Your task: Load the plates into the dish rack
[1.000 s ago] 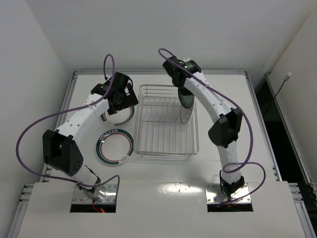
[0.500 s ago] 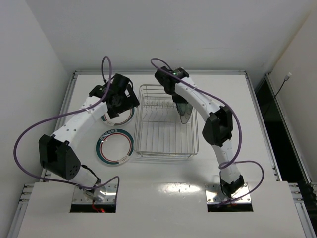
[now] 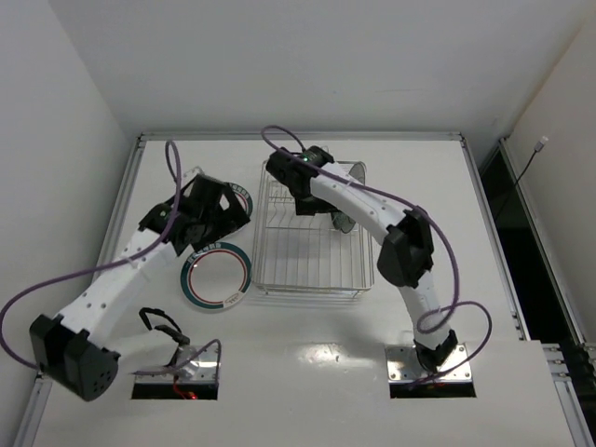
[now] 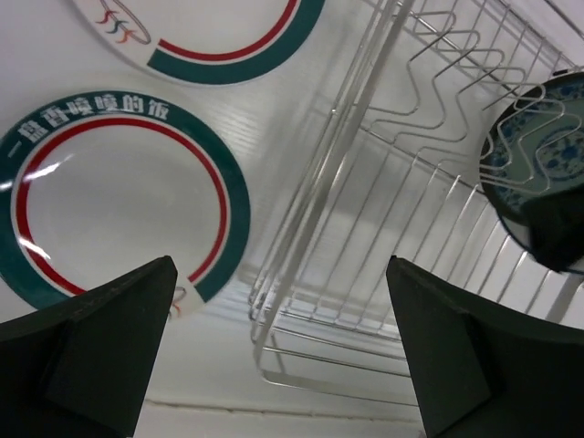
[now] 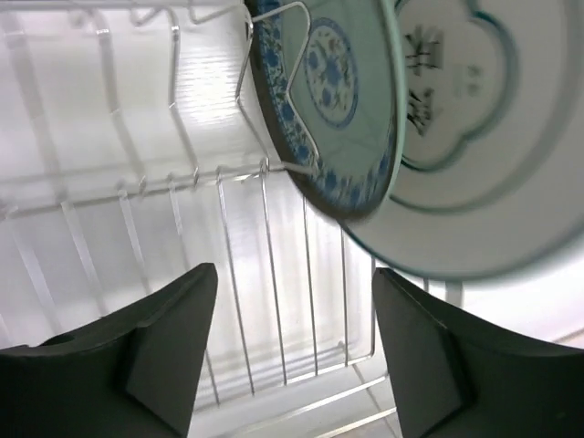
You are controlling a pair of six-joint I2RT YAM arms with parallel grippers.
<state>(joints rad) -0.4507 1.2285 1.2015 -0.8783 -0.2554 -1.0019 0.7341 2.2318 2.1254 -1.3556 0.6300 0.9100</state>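
Both spread, empty: left gripper (image 4: 281, 266) over green-rimmed plate (image 4: 119, 201); right gripper (image 5: 294, 274) near teal plate (image 5: 328, 100) in dish rack (image 3: 307, 291).

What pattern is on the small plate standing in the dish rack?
Blue floral motifs on pale teal, on the small plate, clearest in the right wrist view.

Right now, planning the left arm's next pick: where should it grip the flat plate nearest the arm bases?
The plate lies flat on the table, so probably only its green rim offers the left gripper purchase. Come down on its near side; the dish rack crowds its right, another plate its far side.
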